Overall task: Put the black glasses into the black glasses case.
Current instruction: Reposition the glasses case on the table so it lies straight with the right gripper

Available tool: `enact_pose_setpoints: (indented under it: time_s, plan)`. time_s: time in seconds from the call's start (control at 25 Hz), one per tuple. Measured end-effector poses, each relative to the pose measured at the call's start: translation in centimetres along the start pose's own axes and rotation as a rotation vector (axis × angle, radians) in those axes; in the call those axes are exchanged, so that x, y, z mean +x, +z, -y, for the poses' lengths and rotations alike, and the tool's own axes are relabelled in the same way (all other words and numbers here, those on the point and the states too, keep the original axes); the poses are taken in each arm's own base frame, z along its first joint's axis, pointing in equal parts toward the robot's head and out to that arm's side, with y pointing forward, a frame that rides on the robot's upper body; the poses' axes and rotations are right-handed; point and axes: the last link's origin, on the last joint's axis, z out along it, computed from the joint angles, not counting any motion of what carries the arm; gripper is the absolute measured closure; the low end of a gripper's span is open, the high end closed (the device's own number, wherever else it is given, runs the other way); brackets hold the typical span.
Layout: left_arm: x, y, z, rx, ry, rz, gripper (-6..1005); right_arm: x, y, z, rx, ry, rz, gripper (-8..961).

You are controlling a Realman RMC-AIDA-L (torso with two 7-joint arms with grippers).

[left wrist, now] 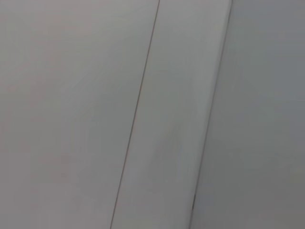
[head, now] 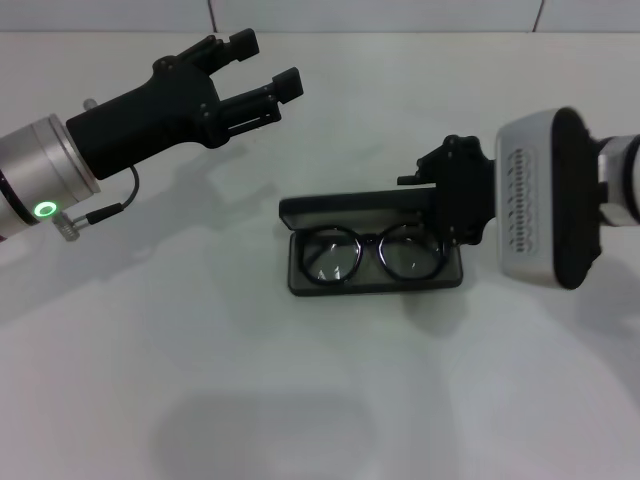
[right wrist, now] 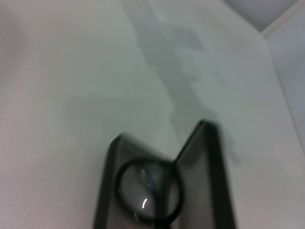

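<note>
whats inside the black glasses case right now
The black glasses lie in the open black glasses case, lenses up. The right hand covers the case's right end.

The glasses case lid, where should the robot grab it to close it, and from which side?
Probably by the lid's long free edge, reached from the far side of the black glasses case. The lid stands up along the back, hinged there, with the black glasses lying flat inside. The right gripper is at the lid's right end; the left gripper hangs open, away to the left.
</note>
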Motion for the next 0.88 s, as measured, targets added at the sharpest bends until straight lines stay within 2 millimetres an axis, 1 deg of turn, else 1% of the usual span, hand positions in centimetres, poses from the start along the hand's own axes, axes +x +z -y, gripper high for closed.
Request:
enact_pose_setpoints:
  time_s: [0.2, 0.36, 0.4, 0.48, 0.64, 0.72, 0.88]
  plan:
    - [0.2, 0.0, 0.1, 0.001, -0.001, 0.0, 114, 0.7, -1.2, 0.4, -0.032, 0.086, 0.018, 786]
    - [0.2, 0.0, 0.2, 0.002, 0.0, 0.005, 114, 1.4, -2.2, 0.7, -0.03, 0.159, 0.04, 614]
    - [0.2, 0.1, 0.3, 0.002, 0.001, 0.008, 114, 1.8, -3.0, 0.7, -0.027, 0.212, 0.069, 571]
    - [0.1, 0.1, 0.3, 0.002, 0.002, 0.015, 114, 2.1, -3.6, 0.7, -0.014, 0.256, 0.107, 553]
    - [0.2, 0.1, 0.3, 0.001, 0.004, 0.019, 114, 2.8, -3.7, 0.3, 0.0, 0.303, 0.135, 516]
    - [0.2, 0.2, 0.4, 0.0, 0.005, 0.019, 114, 3.0, -3.4, 0.0, -0.008, 0.312, 0.131, 517]
    - [0.2, 0.2, 0.4, 0.001, 0.011, 0.02, 114, 2.9, -2.7, 0.1, 0.014, 0.285, 0.139, 520]
